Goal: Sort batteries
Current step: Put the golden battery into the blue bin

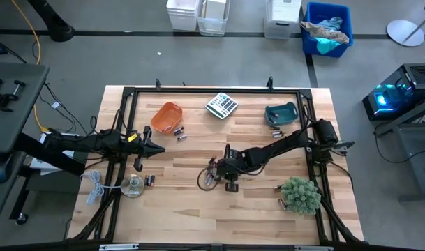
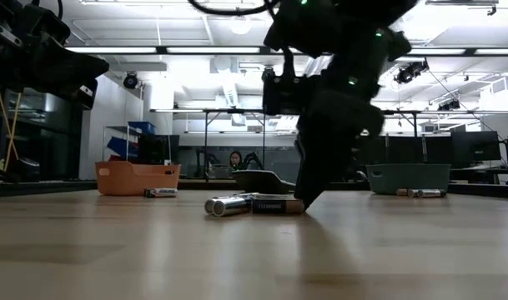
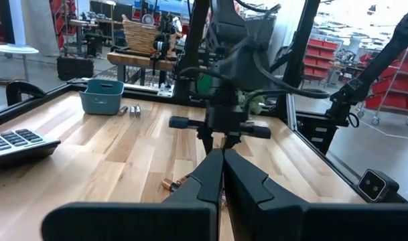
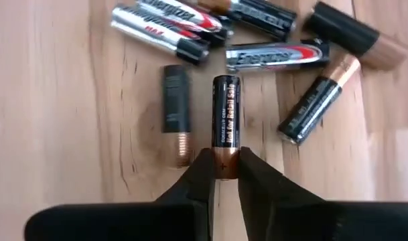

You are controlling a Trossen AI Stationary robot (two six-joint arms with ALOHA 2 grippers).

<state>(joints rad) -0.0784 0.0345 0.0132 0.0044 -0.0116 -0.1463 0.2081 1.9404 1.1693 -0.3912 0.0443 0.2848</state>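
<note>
We see the batteries [image 1: 211, 174] heaped mid-table, with the right gripper [image 1: 218, 170] down among them. Behind them lies the calculator [image 1: 221, 105], between one bowl [image 1: 167, 117] at its left and another bowl [image 1: 281, 114] at its right.

The table [image 1: 198, 202] is pale blond wood in long planks, framed by black rails. The batteries [image 4: 257, 57] come in 2 looks: silver and black with a red flash, or black with copper ends. The one pinched in the black right gripper [image 4: 225, 175] is black with a copper band. An orange bowl [image 1: 166, 117] sits far from a teal bowl [image 1: 282, 113]. The calculator [image 1: 221, 105] is white with dark grey keys. The plant [image 1: 301, 194] is green. The left gripper [image 1: 155, 148] is black too.
</note>
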